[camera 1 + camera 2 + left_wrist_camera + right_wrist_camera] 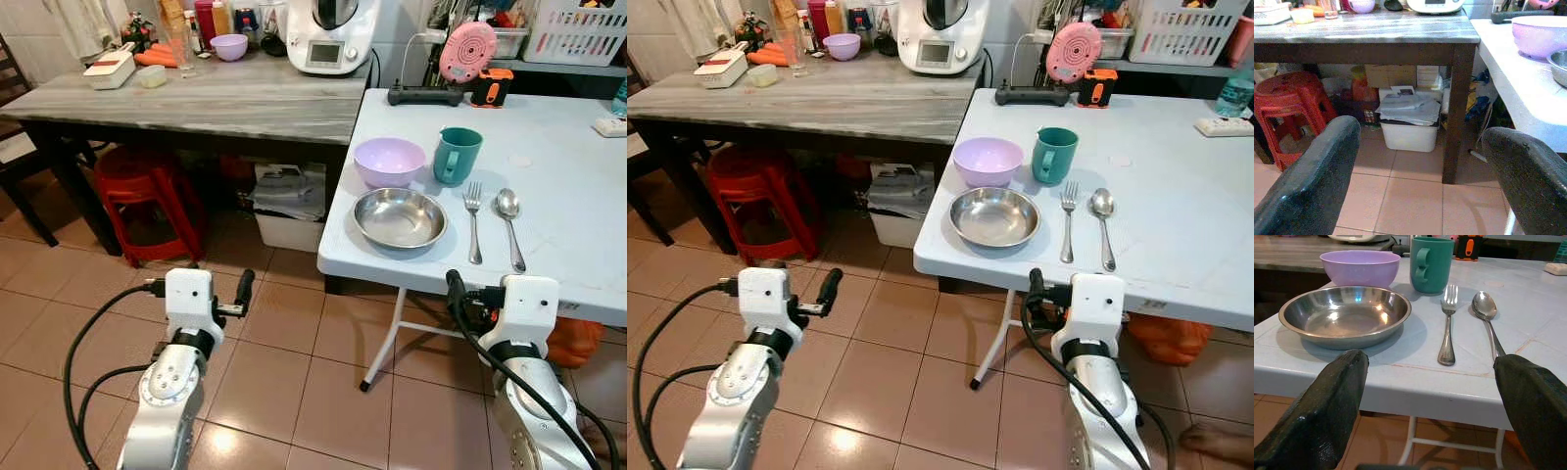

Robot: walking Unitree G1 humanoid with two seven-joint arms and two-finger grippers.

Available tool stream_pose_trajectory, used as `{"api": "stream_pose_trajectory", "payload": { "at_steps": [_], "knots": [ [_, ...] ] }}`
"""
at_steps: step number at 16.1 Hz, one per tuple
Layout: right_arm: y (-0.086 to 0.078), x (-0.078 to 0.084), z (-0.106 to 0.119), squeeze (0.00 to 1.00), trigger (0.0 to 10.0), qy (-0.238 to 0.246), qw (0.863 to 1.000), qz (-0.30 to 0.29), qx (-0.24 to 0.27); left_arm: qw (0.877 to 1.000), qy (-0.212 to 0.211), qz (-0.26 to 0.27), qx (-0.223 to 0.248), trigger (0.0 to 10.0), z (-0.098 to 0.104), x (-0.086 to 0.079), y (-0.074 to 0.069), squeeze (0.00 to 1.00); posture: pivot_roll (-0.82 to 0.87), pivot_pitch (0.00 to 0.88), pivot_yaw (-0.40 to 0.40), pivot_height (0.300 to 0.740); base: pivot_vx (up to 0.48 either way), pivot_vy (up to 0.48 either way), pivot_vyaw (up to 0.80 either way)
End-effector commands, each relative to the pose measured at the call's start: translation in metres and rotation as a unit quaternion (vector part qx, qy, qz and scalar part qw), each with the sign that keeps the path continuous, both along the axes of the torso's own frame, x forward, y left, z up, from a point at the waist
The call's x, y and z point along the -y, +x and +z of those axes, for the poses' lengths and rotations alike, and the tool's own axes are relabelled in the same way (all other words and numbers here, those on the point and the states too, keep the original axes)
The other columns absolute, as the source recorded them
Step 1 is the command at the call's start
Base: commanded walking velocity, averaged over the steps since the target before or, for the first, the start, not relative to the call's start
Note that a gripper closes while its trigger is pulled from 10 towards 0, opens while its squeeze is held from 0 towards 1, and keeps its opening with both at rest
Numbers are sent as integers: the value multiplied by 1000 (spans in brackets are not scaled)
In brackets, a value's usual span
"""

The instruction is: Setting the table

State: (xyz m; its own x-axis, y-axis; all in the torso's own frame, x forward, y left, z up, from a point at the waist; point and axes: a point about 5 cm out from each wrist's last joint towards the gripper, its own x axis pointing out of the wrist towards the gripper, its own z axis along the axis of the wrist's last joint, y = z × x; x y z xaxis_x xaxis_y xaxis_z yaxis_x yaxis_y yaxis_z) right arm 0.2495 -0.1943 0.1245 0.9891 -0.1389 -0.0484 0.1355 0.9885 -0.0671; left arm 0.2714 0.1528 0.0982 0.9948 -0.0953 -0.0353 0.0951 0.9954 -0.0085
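On the white folding table (573,176), near its front left corner, lies a steel dish (400,216). Behind it stand a lilac bowl (389,160) and a teal mug (457,155). A fork (473,220) and a spoon (508,223) lie side by side to the right of the dish. My right gripper (1432,362) is open, just above and in front of the table's front edge, facing the dish and cutlery. My left gripper (1422,132) is open and holds nothing. It is held high over the tiled floor, a little above table height, left of the table.
A grey stone-topped counter (196,98) stands to the left, carrying a kitchen machine (331,39), a small lilac bowl (229,46) and bottles. Under it are a red stool (147,191) and a white bin (289,230). An orange bag (576,341) lies under the white table.
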Motion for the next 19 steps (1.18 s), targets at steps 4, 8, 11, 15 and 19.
{"api": "stream_pose_trajectory", "payload": {
  "at_steps": [4,8,11,15,19],
  "knots": [
    [1,-7,8,0,10000,-8,1000,16,19,1000,-1,0,-2,10000,-4,-2,2,0,-87,29,47,740,0,0,0],
    [-4,0,7,0,10000,-19,1000,-4,20,999,-16,-34,22,10000,11,15,11,0,-91,45,69,740,0,0,0],
    [-7,3,7,0,10000,-21,1000,-12,20,999,-20,-35,13,10000,5,16,6,0,-92,48,71,740,0,0,521],
    [-5,2,10,0,10000,-12,999,-10,29,999,-25,-42,11,10000,4,15,6,0,-92,55,68,740,0,0,322],
    [-6,0,11,0,10000,-11,999,-20,34,997,-27,-68,22,10000,11,15,9,0,-96,72,76,740,0,0,0]
  ]
}}
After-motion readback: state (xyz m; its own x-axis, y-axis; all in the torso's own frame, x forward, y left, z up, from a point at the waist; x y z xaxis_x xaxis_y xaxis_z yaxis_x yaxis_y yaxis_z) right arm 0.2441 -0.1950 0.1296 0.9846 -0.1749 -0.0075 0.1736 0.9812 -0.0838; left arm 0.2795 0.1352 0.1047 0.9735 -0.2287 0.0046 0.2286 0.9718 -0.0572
